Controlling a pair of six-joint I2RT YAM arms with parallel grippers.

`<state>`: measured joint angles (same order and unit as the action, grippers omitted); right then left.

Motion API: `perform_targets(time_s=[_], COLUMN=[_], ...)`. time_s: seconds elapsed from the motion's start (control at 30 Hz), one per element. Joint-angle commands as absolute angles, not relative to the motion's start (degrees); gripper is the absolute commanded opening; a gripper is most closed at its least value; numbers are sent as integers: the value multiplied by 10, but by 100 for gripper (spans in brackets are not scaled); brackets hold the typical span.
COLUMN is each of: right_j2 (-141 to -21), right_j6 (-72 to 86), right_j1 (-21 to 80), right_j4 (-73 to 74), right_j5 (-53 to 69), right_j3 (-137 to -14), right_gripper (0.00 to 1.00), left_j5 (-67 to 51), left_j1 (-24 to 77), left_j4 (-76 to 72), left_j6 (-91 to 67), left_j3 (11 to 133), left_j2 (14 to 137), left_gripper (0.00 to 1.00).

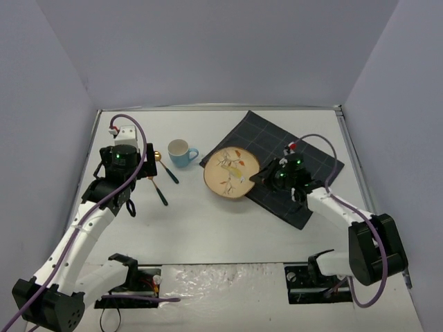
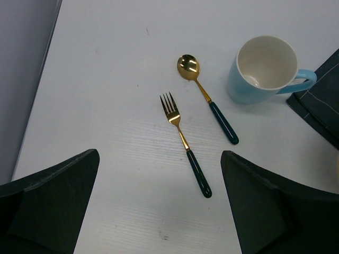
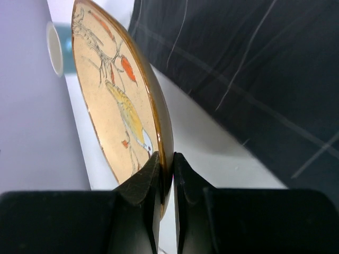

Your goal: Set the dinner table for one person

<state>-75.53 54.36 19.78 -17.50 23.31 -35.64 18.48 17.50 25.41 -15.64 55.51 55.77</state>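
Observation:
A cream plate with a bird picture [image 1: 231,172] is held by its right rim in my right gripper [image 1: 266,177], raised over the edge of the dark checked cloth [image 1: 304,162]; the right wrist view shows the jaws shut on the plate's rim [image 3: 159,132]. My left gripper [image 1: 138,181] is open and empty above the white dinner table [image 1: 228,228]. Below it lie a gold fork with a green handle [image 2: 185,144] and a gold spoon with a green handle [image 2: 207,97]. A light blue mug [image 2: 263,69] stands upright to their right.
The dark cloth [image 2: 320,103] lies at an angle at the table's back right. White walls close in the table on three sides. The arm bases [image 1: 131,283] and cables sit at the near edge.

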Motion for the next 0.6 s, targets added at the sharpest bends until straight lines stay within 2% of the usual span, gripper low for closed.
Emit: perform_targets(time_s=[0.0,0.2,0.57], right_j2=[-700,-729,-822], right_j6=[526,542,545], right_j1=[75,-65,-120], right_j4=[-227,-299,-403], right_j5=[329,389,425], right_j3=[-367,-343,-332], right_gripper=[0,0,0], left_j5=[191,186,181], left_j1=[170,169,169], left_j4=[221,221,220], left_j6=[-153,-154,-155], left_j3=[560,560,560], left_j2=[554,554,554], left_gripper=[97,97,97])
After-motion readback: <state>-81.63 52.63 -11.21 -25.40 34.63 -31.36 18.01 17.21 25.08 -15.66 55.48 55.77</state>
